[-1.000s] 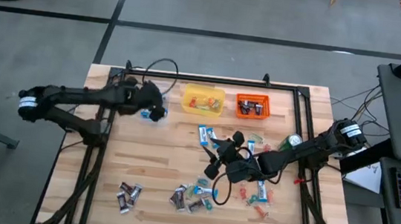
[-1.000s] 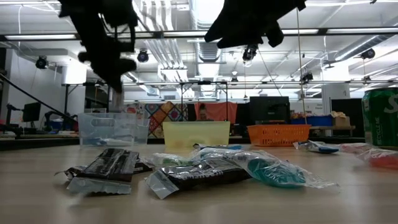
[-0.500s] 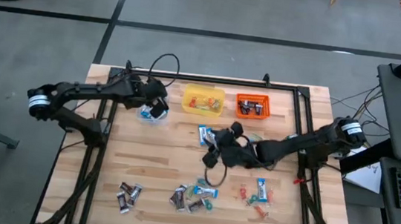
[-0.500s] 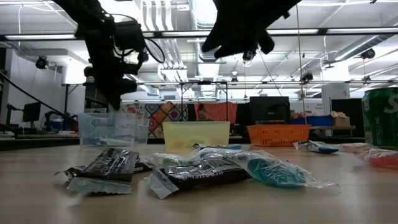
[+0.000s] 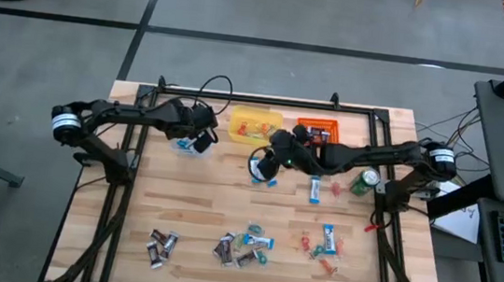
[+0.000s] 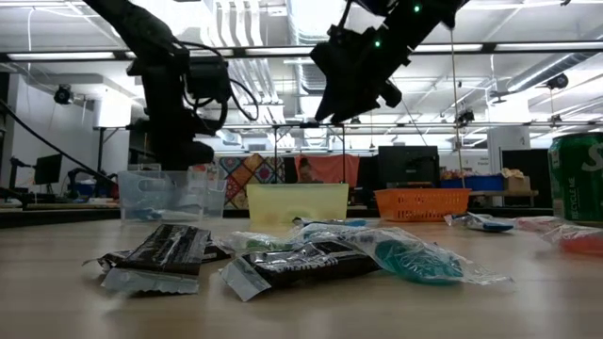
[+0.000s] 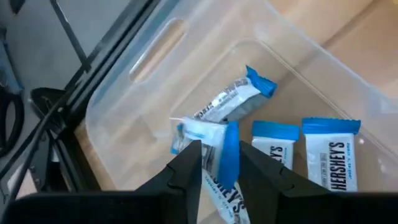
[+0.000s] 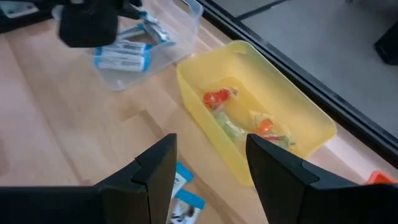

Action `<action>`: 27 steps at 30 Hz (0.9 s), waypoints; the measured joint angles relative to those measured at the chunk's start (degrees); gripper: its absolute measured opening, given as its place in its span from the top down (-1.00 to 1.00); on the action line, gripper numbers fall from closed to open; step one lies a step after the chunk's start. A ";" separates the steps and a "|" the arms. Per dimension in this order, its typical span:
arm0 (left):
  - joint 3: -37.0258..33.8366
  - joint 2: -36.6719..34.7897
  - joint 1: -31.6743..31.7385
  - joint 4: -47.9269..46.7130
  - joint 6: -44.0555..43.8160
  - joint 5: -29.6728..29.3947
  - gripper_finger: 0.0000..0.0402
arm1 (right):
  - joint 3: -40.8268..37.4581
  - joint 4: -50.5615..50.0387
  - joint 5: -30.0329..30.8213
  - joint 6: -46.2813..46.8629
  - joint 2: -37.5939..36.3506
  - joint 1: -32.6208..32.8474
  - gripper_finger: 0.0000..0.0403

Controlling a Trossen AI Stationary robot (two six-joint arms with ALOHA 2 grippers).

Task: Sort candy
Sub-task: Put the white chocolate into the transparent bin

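Candy (image 5: 245, 248) litters the table beside a green can (image 5: 361, 180); the right tool gapes empty, the left (image 7: 217, 171), just opening, still has a bar between its fingers.

Two matte-black jointed arms, each with a white band near its base and looping black cables.

A light wooden plank table (image 5: 199, 201) with a black frame carries three tubs along its upper edge: a clear tub (image 5: 188, 144), a yellow tub (image 5: 255, 125) and an orange tub (image 5: 317, 134). Loose candy (image 5: 246, 246) lies at lower centre, dark brown bars (image 5: 161, 244) at lower left, and a green can (image 5: 363, 179) at the right.
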 joint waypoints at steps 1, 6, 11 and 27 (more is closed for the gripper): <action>0.00 0.34 0.00 0.05 -0.01 0.02 0.56 | -0.03 -0.27 -0.21 -0.26 0.00 -0.52 0.08; 0.00 0.09 0.02 0.19 0.47 0.12 0.41 | -0.07 -0.44 -0.65 -0.75 0.00 -1.27 0.08; 0.00 -4.13 -0.03 0.02 1.65 0.84 0.31 | -0.11 -0.58 -4.49 -0.14 -0.45 -1.30 0.08; -2.63 -22.62 -20.72 20.38 14.74 15.26 0.30 | -0.17 -37.02 -33.83 27.22 -0.55 0.92 0.16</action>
